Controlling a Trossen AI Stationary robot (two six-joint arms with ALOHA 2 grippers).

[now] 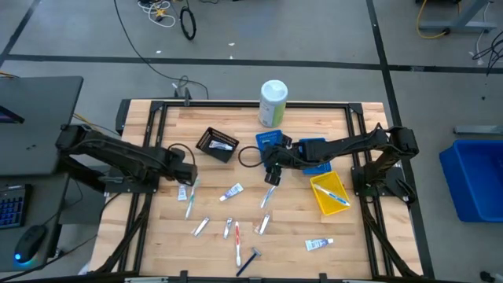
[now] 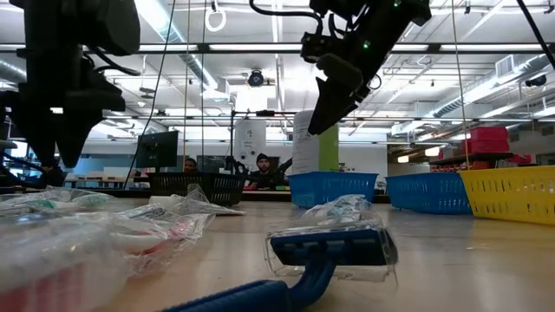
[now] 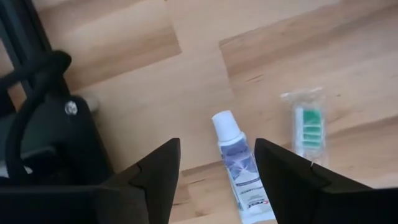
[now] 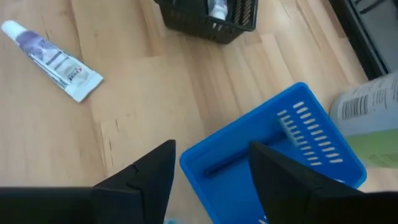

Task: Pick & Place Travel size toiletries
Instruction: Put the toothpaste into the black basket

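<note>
Fig., high view, read left to right; landmark = black bin [image 1: 217,144].

L gripper [image 1: 185,171]: left of and below the black bin, fingers spread, nothing between them. Wrist view shows a white toothpaste tube [image 3: 239,165] lying in the gap under the fingers, capped end pointing away; wrapped green-headed toothbrush [image 3: 309,124] just beside it.

Tube handling (judged): light, soft-walled, dents if pinched hard; take across the mid-body, not the tapered crimp or the cap. Wrapped brushes prob. slippery in film.

Loose toiletries: scattered below and right of the black bin, e.g. tube [image 1: 231,191], red toothbrush [image 1: 237,242], blue razor [image 1: 248,262].

R gripper [image 1: 272,167]: right of the black bin, fingers parted, empty, over the blue bin [image 4: 273,158].
</note>
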